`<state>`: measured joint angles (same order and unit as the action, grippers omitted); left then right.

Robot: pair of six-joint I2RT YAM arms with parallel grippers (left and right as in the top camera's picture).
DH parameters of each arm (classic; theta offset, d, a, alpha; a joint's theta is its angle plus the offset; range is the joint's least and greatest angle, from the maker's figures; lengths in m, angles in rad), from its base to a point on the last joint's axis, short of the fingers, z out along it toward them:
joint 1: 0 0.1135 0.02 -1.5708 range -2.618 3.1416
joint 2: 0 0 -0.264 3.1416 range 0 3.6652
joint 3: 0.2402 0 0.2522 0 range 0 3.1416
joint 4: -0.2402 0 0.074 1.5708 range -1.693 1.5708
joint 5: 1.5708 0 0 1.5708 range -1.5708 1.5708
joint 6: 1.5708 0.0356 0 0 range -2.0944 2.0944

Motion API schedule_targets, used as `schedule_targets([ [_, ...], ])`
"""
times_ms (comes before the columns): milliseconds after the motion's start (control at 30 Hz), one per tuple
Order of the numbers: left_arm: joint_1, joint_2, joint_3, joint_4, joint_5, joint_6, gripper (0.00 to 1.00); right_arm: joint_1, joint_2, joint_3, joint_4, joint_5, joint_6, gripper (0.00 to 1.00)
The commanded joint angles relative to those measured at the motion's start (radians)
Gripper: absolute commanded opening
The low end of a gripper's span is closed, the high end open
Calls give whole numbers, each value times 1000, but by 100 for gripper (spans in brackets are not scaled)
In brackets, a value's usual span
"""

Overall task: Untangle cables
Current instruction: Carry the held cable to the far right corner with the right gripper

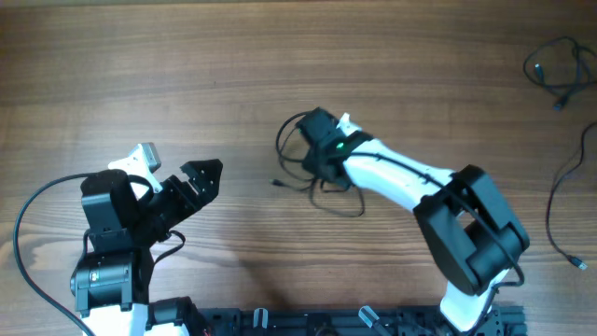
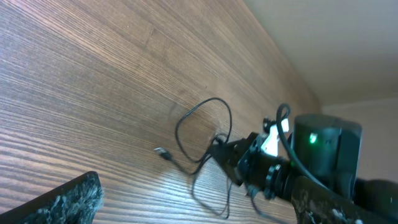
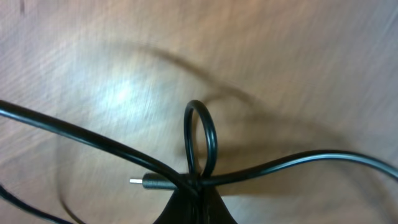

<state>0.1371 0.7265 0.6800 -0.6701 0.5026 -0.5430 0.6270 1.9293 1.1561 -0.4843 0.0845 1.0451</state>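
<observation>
The right jaws are pinched tight on the cables (image 3: 199, 103) at a small knot near the middle of the bench (image 1: 140, 56), with loose loops lying on the wood beside them. The left jaws stand wide, holding nothing, well apart from the bunch

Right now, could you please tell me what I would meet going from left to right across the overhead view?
left gripper → knotted cables → right arm's dark elbow joint → loose cables by the right edge.
</observation>
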Motion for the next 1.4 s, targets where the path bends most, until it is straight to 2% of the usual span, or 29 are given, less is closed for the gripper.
schedule_targets([
  [0, -4, -4, 6, 3, 12, 12, 100, -154, -27, 71, -2, 27, -297, 5],
  [233, -4, -4, 6, 3, 12, 12, 100, -439, -64, 203, 10, 24, -621, 4],
  [367, -4, -4, 6, 3, 12, 12, 100, -608, -53, 204, 106, 3, -703, 5],
  [600, -4, -4, 6, 3, 12, 12, 100, -808, 31, 204, 333, -64, -763, 5],
  [833, -4, -4, 6, 3, 12, 12, 100, -844, 183, 206, 450, -53, -780, 5],
  [967, -4, -4, 6, 3, 12, 12, 100, -833, 181, 217, 482, -117, -813, 5],
  [1067, -4, -4, 6, 3, 12, 12, 100, -817, 174, 269, 446, -162, -838, 4],
  [1100, -4, -4, 6, 3, 12, 12, 100, -812, 174, 293, 416, -161, -836, 7],
  [1133, -4, -4, 6, 3, 12, 12, 100, -809, 174, 319, 387, -152, -836, 43],
  [1167, -4, -4, 6, 3, 12, 12, 100, -807, 174, 344, 362, -136, -835, 100],
  [1367, -4, -4, 6, 3, 12, 12, 100, -811, 124, 565, 97, -19, -838, 100],
])
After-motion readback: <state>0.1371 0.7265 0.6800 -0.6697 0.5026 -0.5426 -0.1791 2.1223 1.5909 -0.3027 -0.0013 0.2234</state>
